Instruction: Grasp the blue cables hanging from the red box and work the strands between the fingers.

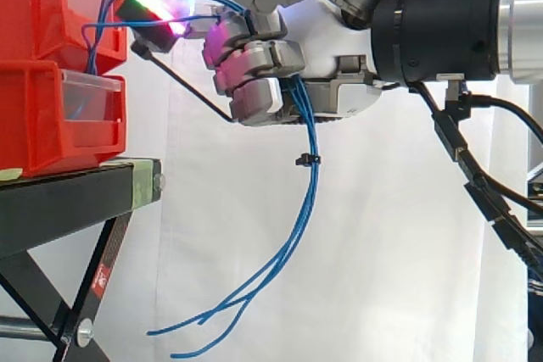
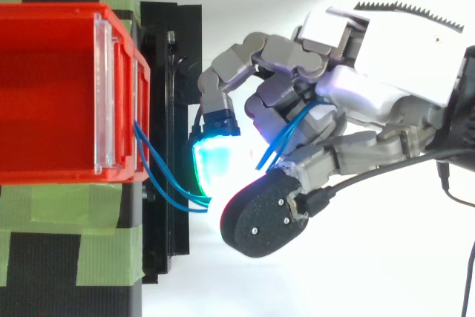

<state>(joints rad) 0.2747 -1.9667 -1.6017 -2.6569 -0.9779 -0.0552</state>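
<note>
Several thin blue cables [image 1: 299,209] run out of the lower red box and pass through my hand [image 1: 314,48]. Their loose ends hang down toward the lower middle of the side view, bound by a small black tie [image 1: 306,159]. My fingers are curled round the strands just right of the box front, with the thumb stretched above them toward the box. From above, the cables [image 2: 159,180] leave the box [image 2: 52,94] at its clear front panel and loop into my hand [image 2: 326,116], where strands show between the curled fingers.
Two red bins are stacked on a black stand [image 1: 76,201] with crossed legs at the left. Green tape [image 2: 67,206] covers parts of the stand top. A white curtain hangs behind.
</note>
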